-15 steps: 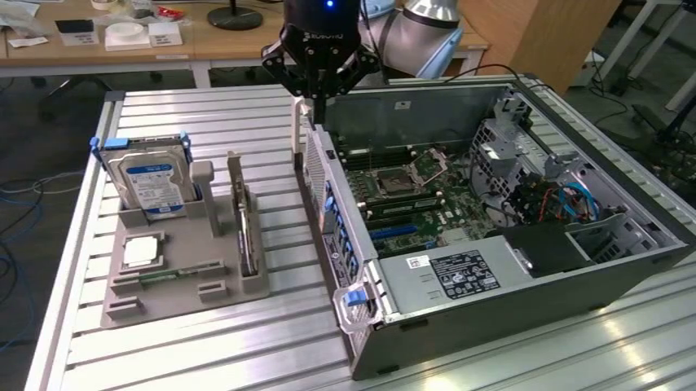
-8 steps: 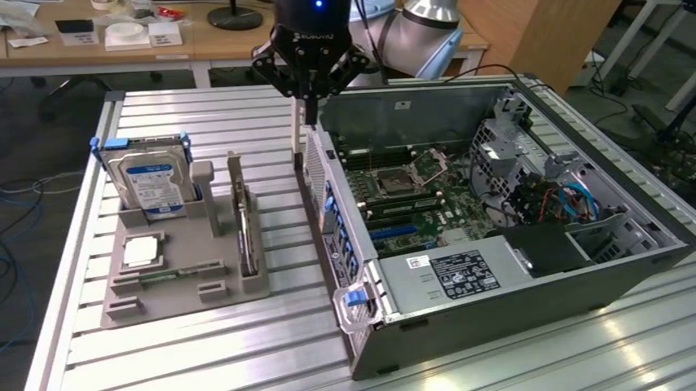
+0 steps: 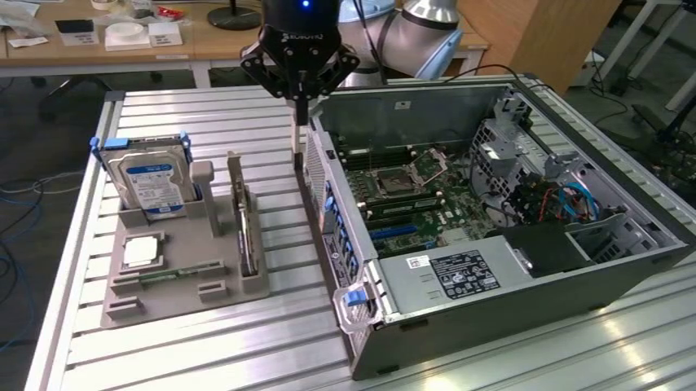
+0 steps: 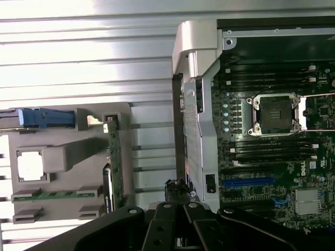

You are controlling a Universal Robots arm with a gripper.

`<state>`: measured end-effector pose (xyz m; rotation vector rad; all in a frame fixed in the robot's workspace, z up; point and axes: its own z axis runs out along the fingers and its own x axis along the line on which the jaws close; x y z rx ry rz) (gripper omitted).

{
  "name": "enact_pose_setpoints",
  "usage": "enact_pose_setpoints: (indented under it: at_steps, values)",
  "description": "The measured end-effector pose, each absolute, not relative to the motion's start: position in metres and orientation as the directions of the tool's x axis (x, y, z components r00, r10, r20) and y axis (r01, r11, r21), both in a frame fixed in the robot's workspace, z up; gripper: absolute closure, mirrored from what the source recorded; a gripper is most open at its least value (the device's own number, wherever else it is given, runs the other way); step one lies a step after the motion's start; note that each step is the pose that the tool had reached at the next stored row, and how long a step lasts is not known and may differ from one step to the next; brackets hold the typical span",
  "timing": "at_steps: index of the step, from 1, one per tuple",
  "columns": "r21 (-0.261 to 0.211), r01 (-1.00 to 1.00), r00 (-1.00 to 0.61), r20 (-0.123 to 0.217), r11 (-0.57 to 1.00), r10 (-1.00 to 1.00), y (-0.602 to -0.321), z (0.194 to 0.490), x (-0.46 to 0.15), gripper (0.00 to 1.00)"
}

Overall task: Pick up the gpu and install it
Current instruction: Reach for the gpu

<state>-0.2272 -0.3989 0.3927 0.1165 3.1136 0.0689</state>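
1. Jaws look pressed together with nothing between them. The gripper (image 3: 297,153) hangs point-down just beside the computer case (image 3: 522,281), at its outer wall.
2. The graphics card (image 3: 246,224) stands on edge in the grey tray (image 3: 174,285), untouched.
3. From the gripper it lies toward the exterior view's left and nearer that camera, with its long axis roughly alongside the case wall.
4. The hard drive (image 3: 152,183) stands farther left in the same tray.

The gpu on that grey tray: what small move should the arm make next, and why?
Probably shift toward the exterior view's left: the gripper hangs beside the computer case, not over the gpu, which stands on edge in the tray.
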Motion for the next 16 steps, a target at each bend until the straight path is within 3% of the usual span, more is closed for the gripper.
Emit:
enact_pose_setpoints:
  at_steps: [16]
  values:
    - [0.045,0.074,-0.997,-0.023,0.996,0.075,-0.399,0.393,-0.250,0.89]
